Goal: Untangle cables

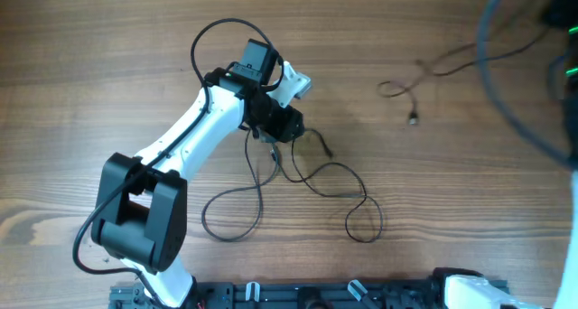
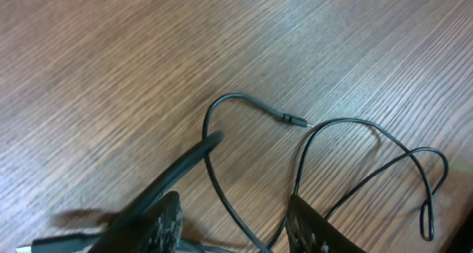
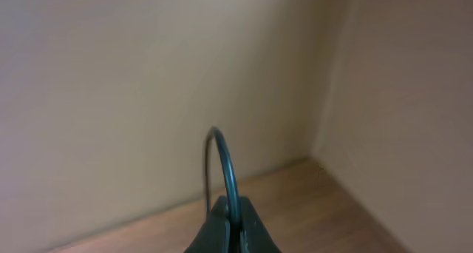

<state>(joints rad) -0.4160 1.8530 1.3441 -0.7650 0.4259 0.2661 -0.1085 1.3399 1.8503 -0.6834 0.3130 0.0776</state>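
The left tool (image 2: 233, 212) gapes wide over the black cable (image 2: 244, 99) on the bench (image 2: 111, 61); the right tool (image 3: 233, 229) clamps a teal cable (image 3: 222, 158).

Stretches the left arm (image 1: 194, 128) diagonally out from its base, with the black shoulder and elbow bunched low and a white forearm running to a black wrist. Tips the left gripper (image 2: 233, 208) downward, its dark fingers (image 2: 162, 223) spread well apart with nothing clamped between them. Holds the right gripper (image 3: 230, 227) aimed outward rather than down, fingers pressed tight together, pinching a thin cable (image 3: 222, 164) that arcs up out of the tips.
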